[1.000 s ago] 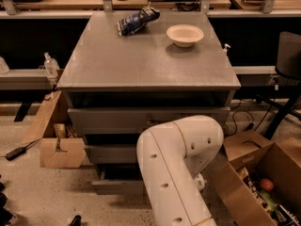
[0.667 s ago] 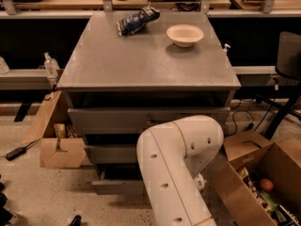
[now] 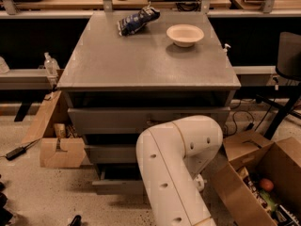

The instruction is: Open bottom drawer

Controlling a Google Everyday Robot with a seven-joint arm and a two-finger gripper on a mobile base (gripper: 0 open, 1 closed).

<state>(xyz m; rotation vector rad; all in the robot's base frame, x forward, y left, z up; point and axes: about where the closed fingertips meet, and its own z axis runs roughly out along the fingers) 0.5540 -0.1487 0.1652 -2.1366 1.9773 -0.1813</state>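
Note:
The grey cabinet [image 3: 146, 69] has three stacked drawers. The bottom drawer [image 3: 117, 186] has the slimmest front and sticks out a little further than the middle drawer [image 3: 110, 153] above it, with a dark gap over it. Its knob is hidden. My white arm [image 3: 178, 164] bends down in front of the drawers' right half. My gripper is hidden behind the arm, down by the bottom drawer's front. The top drawer [image 3: 108, 120] is the tallest.
A white bowl [image 3: 185, 34] and a blue snack bag [image 3: 138, 20] lie on the cabinet top. A cardboard box [image 3: 61, 149] stands at the left on the floor, and an open box with items [image 3: 263, 182] at the right. A black stand [image 3: 287, 79] is at far right.

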